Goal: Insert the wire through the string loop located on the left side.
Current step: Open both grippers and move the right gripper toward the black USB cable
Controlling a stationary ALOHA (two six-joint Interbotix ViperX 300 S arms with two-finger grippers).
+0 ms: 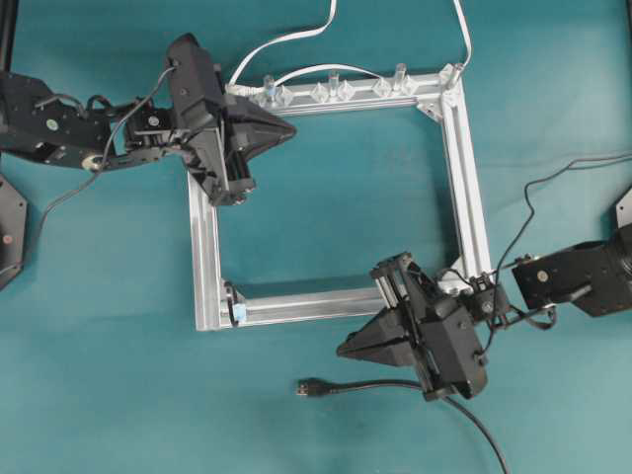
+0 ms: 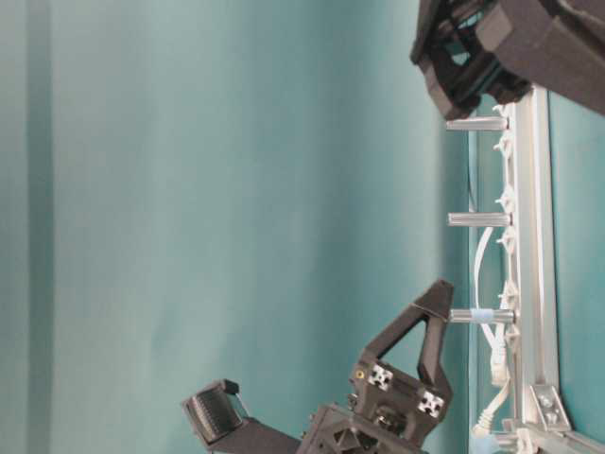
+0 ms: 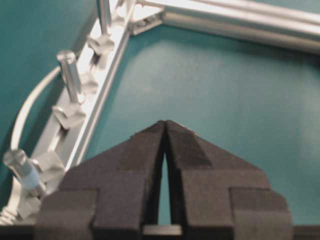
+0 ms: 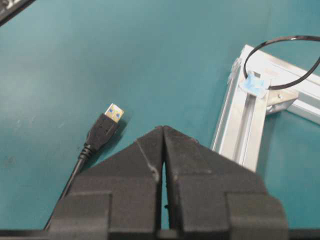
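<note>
The wire's black plug [image 1: 307, 387] lies on the teal table just below the frame, its cable trailing off to the lower right; in the right wrist view the plug [image 4: 104, 128] with its silvery tip lies left of my fingers. The string loop [image 4: 278, 41] with its pale blue tab [image 4: 254, 84] stands on the frame's near-left corner [image 1: 237, 313]. My right gripper [image 1: 342, 349] [image 4: 163, 128] is shut and empty, hovering above and to the right of the plug. My left gripper [image 1: 292, 130] [image 3: 165, 122] is shut and empty near the frame's top-left corner.
A square aluminium frame [image 1: 204, 259] lies on the table. Its top bar carries clear clips and short upright posts [image 1: 333, 87] [image 3: 69, 75]. A white flat cable [image 1: 296, 39] runs off from the top-left corner. The right arm's own black cables [image 1: 528, 207] loop at the right.
</note>
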